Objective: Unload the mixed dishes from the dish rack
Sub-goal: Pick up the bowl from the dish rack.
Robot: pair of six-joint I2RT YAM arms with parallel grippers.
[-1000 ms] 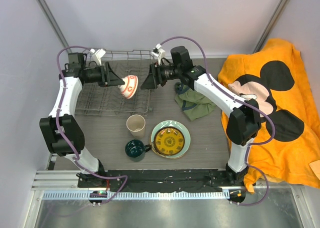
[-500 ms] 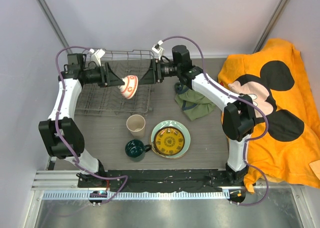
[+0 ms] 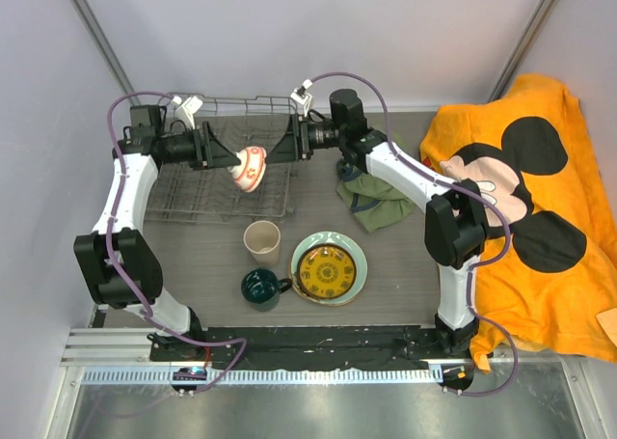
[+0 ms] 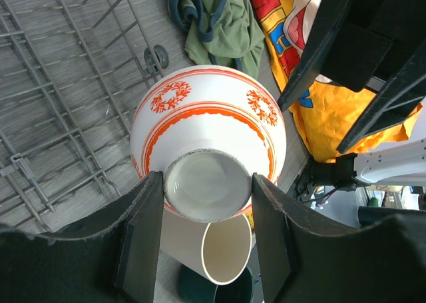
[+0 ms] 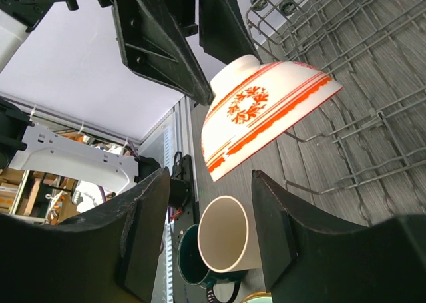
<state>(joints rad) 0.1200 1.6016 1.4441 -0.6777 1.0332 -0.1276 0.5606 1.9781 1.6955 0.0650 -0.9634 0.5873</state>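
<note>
Gripping the foot ring of one small red-and-white patterned bowl point(image 3: 250, 166), the left pincer point(image 3: 231, 159) was clenched on it, holding it above the 3 o'clock end of the single dish rack point(image 3: 193, 183), mouth turned away from the pincer. The right pincer point(image 3: 278, 152) faced it from 3 o'clock, its jaws spread and grasping nothing, its tips just beside the bowl's rim.

On the grey wood-grain table point(image 3: 405, 275) stood one beige cup point(image 3: 261, 240) at 6 o'clock from the rack, and one dark green mug point(image 3: 260, 287) at 6 o'clock from the cup. At the mug's 3 o'clock lay a pale green plate point(image 3: 359, 256) with a small yellow patterned plate point(image 3: 328, 270) on top; whether a third plate lay between them I could not tell.

One olive-green cloth point(image 3: 371, 200) lay crumpled at 3 o'clock from the rack. An orange towel point(image 3: 540, 169) printed with a cartoon mouse covered the table's 3 o'clock side; its red lettering in the left wrist view was too cropped to read. Pale grey walls enclosed the table.
</note>
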